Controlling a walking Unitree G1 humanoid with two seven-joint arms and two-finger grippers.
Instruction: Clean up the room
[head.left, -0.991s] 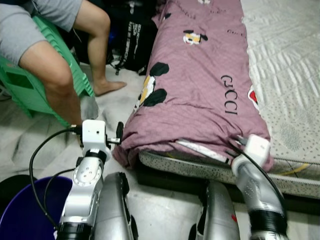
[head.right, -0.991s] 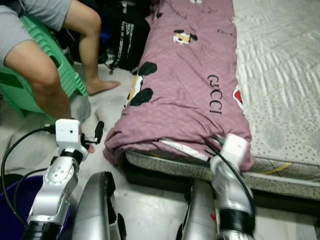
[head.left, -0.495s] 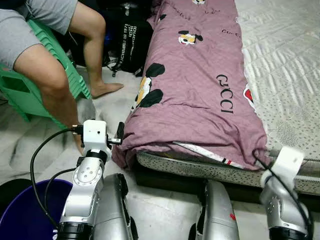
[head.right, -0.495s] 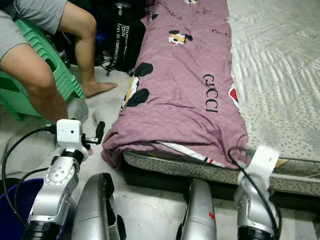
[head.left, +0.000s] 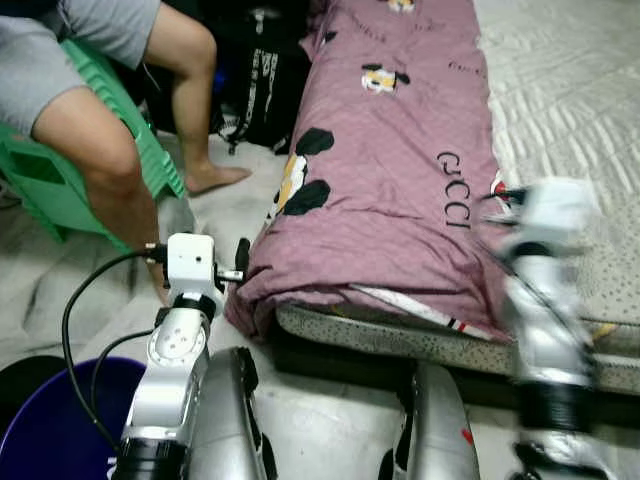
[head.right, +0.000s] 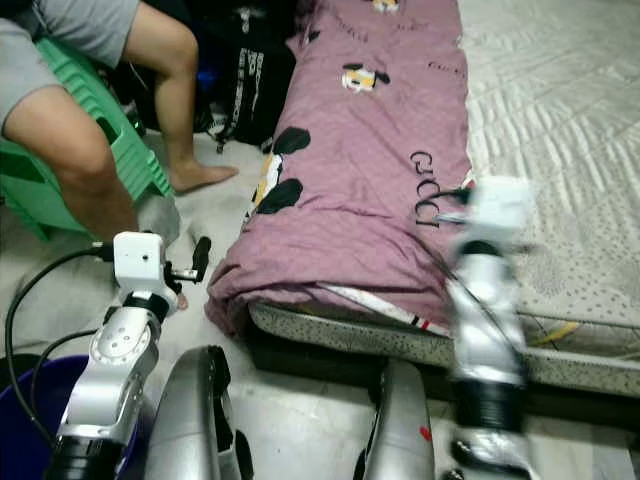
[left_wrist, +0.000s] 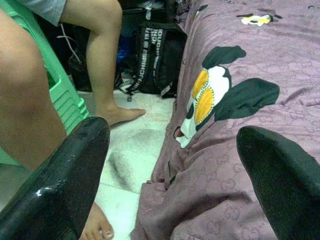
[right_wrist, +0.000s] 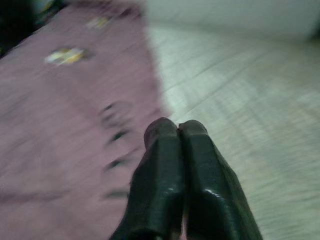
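A long purple quilt (head.left: 390, 170) with cartoon prints and black lettering lies folded along the left side of a white mattress (head.left: 580, 90). My left gripper (head.left: 241, 258) hovers low beside the quilt's near left corner. In the left wrist view its fingers (left_wrist: 65, 175) stand wide open with nothing between them. My right arm (head.left: 545, 215) is raised and blurred over the quilt's right edge. In the right wrist view the right gripper (right_wrist: 179, 127) is shut and empty, above the line where quilt meets mattress.
A person sits on a green plastic stool (head.left: 60, 170) at the left, with a bare foot (head.left: 215, 175) on the floor. A black bag (head.left: 265, 90) leans by the bed. A blue bucket (head.left: 50, 420) stands at my lower left.
My right arm has swung up from the mattress's front edge to above the quilt's right side. The left arm has stayed put.
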